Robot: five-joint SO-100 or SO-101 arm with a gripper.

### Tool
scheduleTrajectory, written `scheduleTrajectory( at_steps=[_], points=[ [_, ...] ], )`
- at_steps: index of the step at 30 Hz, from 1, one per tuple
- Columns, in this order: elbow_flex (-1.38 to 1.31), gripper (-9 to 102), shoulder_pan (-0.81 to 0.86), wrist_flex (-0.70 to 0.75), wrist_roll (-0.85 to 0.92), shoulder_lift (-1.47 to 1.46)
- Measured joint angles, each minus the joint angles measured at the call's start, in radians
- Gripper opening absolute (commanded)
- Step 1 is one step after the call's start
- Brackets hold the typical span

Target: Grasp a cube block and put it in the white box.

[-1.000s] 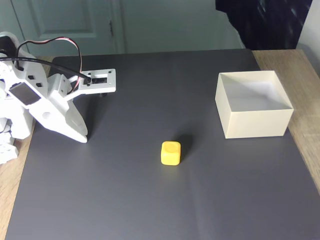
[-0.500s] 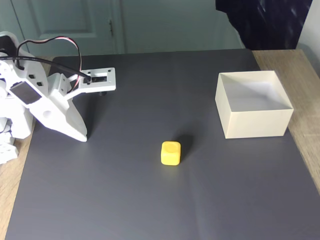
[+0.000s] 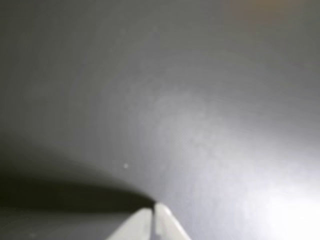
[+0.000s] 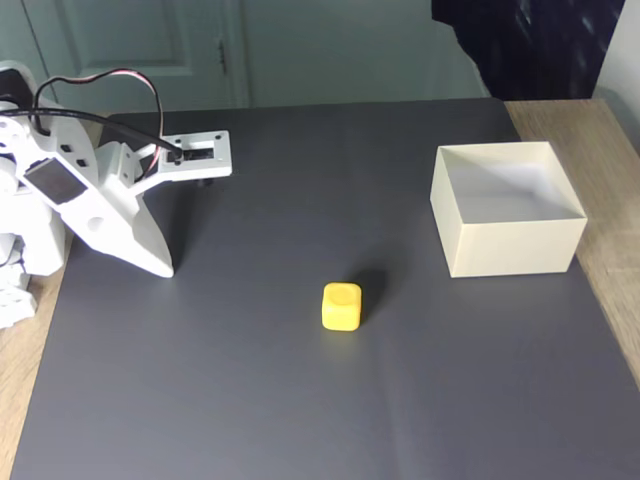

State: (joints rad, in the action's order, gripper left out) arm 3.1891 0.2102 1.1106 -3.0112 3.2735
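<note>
The end effector (image 4: pixel 165 268), tips pressed together, has stayed at about the same height since a second ago, still well apart from the cube (image 4: pixel 341 305).

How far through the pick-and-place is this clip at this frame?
Nothing looks done. The cube block sits alone on the dark mat, well apart from the white box, whose inside looks empty. In hand: the gripper is shut and empty at the mat's left edge in the fixed view, tip down near the mat. Left: reach, grasp, carry, drop.
</note>
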Motion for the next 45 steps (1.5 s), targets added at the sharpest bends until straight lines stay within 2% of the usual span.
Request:
scheduleTrajectory(
  at_steps=[7, 16, 20, 27, 34, 45],
  points=[
    [0.000, 0, -0.037, -0.091, -0.006, 0.000],
    [-0.114, 0, -0.035, -0.110, -0.006, -0.040],
    [-0.250, 0, -0.006, -0.179, -0.031, -0.207],
    [-0.571, 0, 0.055, -0.298, -0.092, -0.663],
    [-0.810, 0, 0.107, -0.318, -0.143, -0.965],
    [-1.026, 2, 0.210, -0.374, -0.193, -1.295]
  ],
)
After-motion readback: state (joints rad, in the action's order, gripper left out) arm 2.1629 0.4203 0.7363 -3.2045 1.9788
